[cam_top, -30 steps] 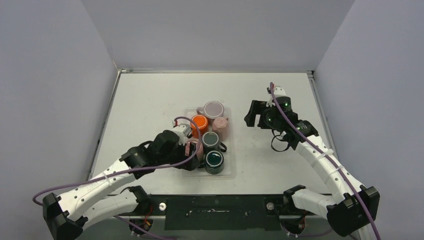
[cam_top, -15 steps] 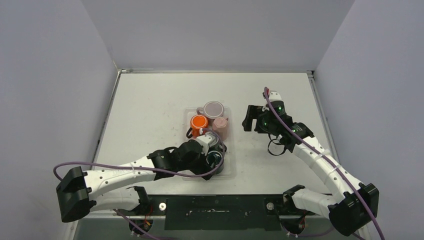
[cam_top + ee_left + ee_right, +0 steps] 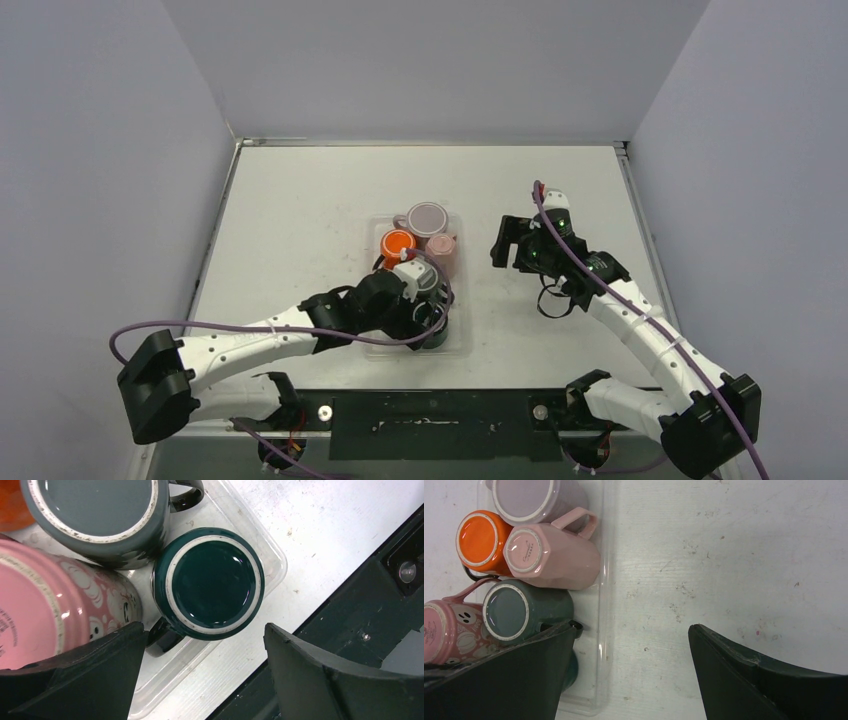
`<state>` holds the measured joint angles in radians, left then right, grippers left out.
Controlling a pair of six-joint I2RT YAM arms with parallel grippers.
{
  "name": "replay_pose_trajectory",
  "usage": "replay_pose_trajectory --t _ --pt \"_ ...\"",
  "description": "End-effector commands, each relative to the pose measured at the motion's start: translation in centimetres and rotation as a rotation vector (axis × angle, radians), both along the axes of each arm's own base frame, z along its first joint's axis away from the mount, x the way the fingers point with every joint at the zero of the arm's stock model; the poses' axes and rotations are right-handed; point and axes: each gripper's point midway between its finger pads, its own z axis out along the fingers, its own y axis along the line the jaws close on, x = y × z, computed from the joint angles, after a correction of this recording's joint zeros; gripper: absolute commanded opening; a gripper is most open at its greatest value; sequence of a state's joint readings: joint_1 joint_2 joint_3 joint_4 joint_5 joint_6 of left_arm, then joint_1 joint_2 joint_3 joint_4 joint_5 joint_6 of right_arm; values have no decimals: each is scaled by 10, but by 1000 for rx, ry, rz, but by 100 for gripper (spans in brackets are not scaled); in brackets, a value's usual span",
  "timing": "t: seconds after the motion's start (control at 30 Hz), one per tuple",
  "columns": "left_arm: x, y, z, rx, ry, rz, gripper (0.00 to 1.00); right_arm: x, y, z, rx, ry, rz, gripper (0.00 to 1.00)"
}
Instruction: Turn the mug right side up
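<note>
A clear plastic tray [image 3: 272, 555] holds several mugs, all bottom up. A dark teal mug [image 3: 209, 582] stands at the tray's near right corner, its handle towards my left finger. My left gripper [image 3: 425, 312] [image 3: 204, 642] is open and hovers just above this mug, empty. A grey-green mug [image 3: 95, 515] and a pink patterned mug [image 3: 45, 605] lie next to it. My right gripper [image 3: 510, 245] [image 3: 631, 640] is open and empty above bare table to the right of the tray.
In the tray's far part are a lilac mug [image 3: 428, 217], an orange mug [image 3: 398, 243] and a pale pink mug [image 3: 442, 247]. The black base rail [image 3: 380, 600] runs close to the tray's near corner. Grey walls surround the table.
My left gripper has moved a short way across the tray to over the dark teal mug at its near right corner. The right gripper has shifted only slightly.
</note>
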<state>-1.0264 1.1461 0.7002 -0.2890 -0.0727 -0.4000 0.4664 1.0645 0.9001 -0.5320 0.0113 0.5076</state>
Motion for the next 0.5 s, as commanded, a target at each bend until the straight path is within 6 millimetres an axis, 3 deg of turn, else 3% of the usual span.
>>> replay_pose_trajectory --t 0.0,0.47 --pt "3 -14 4 -43 4 -64 85 1 -5 6 -6 -29 -32 87" --pt "-24 -24 -23 27 56 -171 64 -2 -12 -6 -41 -2 -52 87"
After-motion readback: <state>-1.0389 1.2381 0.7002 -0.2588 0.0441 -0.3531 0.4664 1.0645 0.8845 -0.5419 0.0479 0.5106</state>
